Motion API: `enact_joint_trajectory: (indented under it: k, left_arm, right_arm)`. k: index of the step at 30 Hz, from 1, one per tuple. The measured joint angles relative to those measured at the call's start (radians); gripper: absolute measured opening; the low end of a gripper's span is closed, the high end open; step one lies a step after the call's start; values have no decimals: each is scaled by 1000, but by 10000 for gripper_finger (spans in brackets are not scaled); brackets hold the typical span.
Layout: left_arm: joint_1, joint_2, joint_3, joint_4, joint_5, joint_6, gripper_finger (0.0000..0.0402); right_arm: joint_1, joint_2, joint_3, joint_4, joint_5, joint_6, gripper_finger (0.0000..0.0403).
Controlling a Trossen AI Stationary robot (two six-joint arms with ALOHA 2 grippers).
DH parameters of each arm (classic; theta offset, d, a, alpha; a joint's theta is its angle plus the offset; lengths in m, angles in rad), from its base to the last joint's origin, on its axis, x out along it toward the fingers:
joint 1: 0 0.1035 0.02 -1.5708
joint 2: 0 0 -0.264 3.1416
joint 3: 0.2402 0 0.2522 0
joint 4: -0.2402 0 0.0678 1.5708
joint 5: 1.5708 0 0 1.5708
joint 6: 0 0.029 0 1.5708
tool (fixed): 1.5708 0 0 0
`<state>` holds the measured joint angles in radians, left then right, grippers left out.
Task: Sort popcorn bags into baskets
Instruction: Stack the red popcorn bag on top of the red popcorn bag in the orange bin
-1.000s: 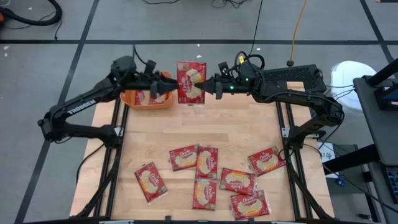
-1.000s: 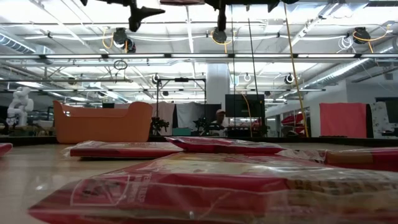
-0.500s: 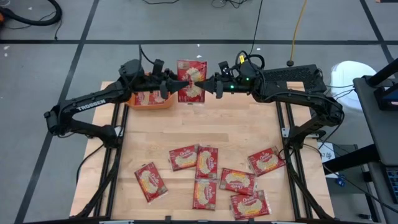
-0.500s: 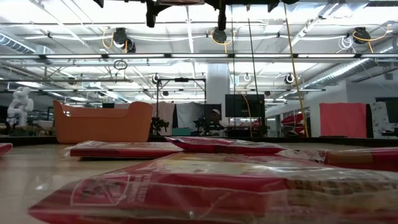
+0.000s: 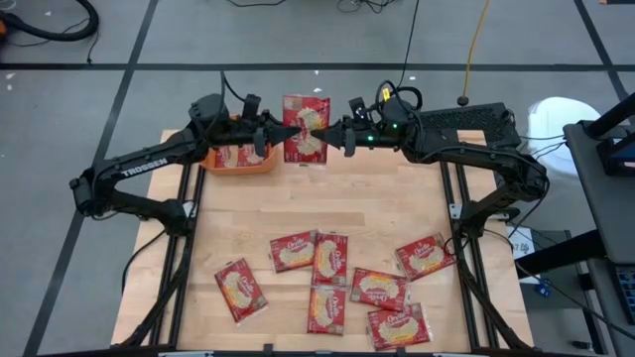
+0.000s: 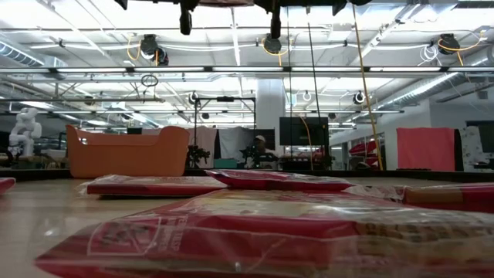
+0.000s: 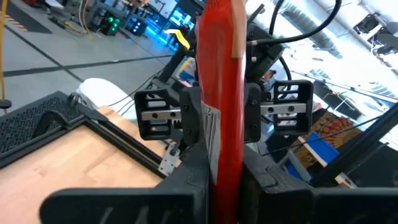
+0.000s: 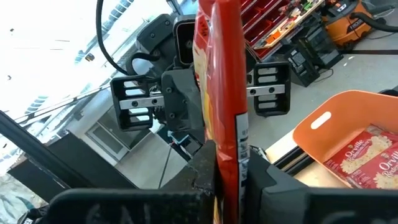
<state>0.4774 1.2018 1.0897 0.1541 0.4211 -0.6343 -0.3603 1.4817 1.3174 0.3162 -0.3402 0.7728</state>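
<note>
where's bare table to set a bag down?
Free: the wide wood band between the orange basket at the far edge and the loose popcorn bags near the front edge. Crowded: that front cluster, and the far edge, where both arms hold one bag.

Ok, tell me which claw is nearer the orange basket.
Left. The left claw sits just beside the orange basket, gripping the raised popcorn bag on the basket's side. The right claw grips the bag's far edge, farther from the basket.
</note>
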Motion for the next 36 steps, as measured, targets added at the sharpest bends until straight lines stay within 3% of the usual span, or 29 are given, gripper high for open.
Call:
enact_joint_trajectory:
  k: [8,16,22,30,36]
  left_arm:
    - [31,-18,-1,35,28,-119,56]
    - [138,-85,-1,9,143,-148,38]
    - [283,-143,-1,-108,186,-185,65]
    - [505,-188,0,-286,257,-182,38]
    - [627,-187,0,-365,273,-133,53]
  right_arm:
    - [-39,-17,0,3,-22,79,96]
    - [-91,-52,2,-57,-124,61,168]
    - [-137,-86,2,-202,-220,-18,170]
    - [-177,-116,1,-328,-296,-120,167]
    - [-207,-127,1,-367,-379,-131,167]
